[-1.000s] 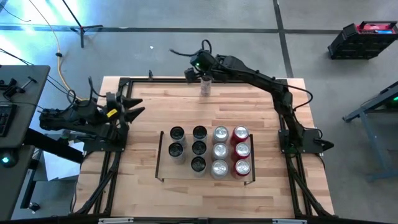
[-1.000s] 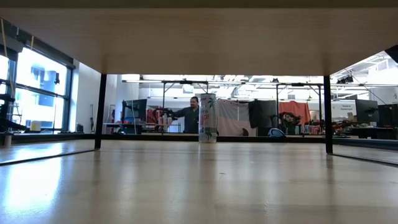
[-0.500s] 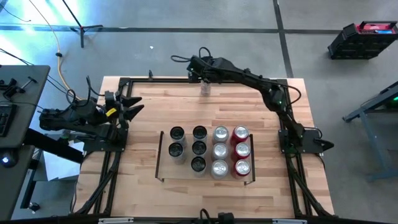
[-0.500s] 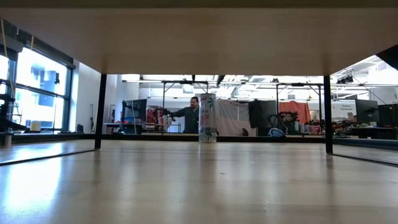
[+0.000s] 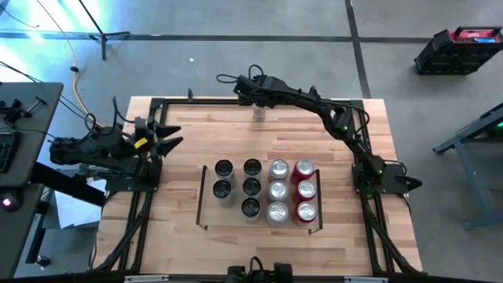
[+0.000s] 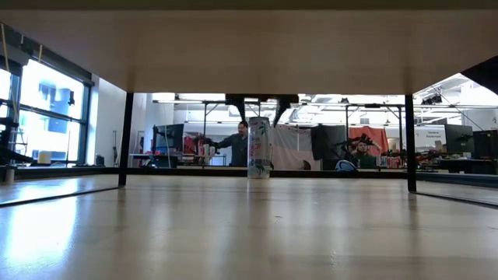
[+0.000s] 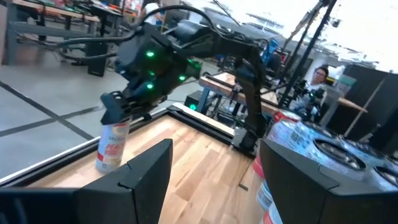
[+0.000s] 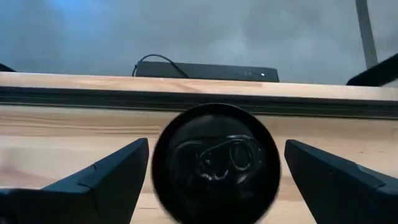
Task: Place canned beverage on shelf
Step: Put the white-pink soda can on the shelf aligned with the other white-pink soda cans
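A slim white can with red print (image 5: 258,114) stands upright on its base near the table's far edge, also in the low view (image 6: 259,148) and the left wrist view (image 7: 112,146). My right gripper (image 5: 256,98) hangs open just above it, slanting down. Its dark top (image 8: 216,163) shows between the two fingers (image 8: 106,180), and the fingertips (image 6: 237,99) stay above the can's top. My left gripper (image 5: 169,135) waits open at the table's left edge, with nothing between its fingers (image 7: 143,180). The shelf (image 5: 202,196) lies at the near middle, holding several cans.
In the shelf stand black cans (image 5: 224,169), silver cans (image 5: 278,169) and red cans (image 5: 304,167) in rows. A black frame (image 5: 189,101) edges the tabletop just behind the white can. A person (image 6: 240,144) is in the room beyond the table.
My right gripper has come down toward the white can at the far edge, tipping further downward and rolling, so that its fingertips now show above the can in the low view. The can has stayed where it was.
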Tool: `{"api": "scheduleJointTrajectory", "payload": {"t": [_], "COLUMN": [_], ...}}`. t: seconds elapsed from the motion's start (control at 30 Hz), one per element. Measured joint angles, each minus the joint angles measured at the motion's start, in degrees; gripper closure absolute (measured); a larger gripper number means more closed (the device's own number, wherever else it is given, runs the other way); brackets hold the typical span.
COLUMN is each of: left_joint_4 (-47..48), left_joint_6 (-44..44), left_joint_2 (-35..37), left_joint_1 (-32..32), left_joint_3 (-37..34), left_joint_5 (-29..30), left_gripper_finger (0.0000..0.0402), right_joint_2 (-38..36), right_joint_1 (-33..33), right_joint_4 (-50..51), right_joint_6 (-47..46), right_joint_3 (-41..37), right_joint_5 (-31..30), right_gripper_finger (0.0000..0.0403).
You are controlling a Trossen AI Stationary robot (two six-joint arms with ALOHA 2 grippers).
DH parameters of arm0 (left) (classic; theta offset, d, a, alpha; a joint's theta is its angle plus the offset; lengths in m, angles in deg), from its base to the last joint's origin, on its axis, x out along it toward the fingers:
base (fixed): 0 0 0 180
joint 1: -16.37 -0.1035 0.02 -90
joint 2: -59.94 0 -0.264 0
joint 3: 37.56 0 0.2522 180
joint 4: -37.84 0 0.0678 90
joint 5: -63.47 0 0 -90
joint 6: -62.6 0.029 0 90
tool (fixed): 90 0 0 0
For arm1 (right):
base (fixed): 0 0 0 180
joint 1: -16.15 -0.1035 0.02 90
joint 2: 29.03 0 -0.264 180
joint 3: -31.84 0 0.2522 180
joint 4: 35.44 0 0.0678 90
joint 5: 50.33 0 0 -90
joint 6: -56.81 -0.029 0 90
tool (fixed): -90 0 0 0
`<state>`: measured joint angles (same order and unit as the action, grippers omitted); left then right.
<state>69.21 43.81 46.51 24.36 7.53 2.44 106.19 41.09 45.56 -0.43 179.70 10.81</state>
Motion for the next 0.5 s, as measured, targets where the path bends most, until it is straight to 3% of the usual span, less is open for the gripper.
{"api": "scheduleJointTrajectory", "payload": {"t": [0.27, 0.5], "left_joint_4": [1.0, 3.1], "left_joint_6": [-0.1, -1.5], "left_joint_2": [0.0, 0.0], "left_joint_1": [0.0, 0.0], "left_joint_3": [0.0, 1.5], "left_joint_5": [-0.5, -3.6], "left_gripper_finger": [0.0167, 0.0167], "right_joint_2": [1.3, 1.5], "right_joint_1": [0.2, 0.0], "right_joint_4": [-1.4, -0.6], "right_joint_6": [-0.8, -0.8], "right_joint_3": [0.0, 0.0], "right_joint_5": [0.4, 0.3], "right_gripper_finger": [0.0047, 0.0114]}}
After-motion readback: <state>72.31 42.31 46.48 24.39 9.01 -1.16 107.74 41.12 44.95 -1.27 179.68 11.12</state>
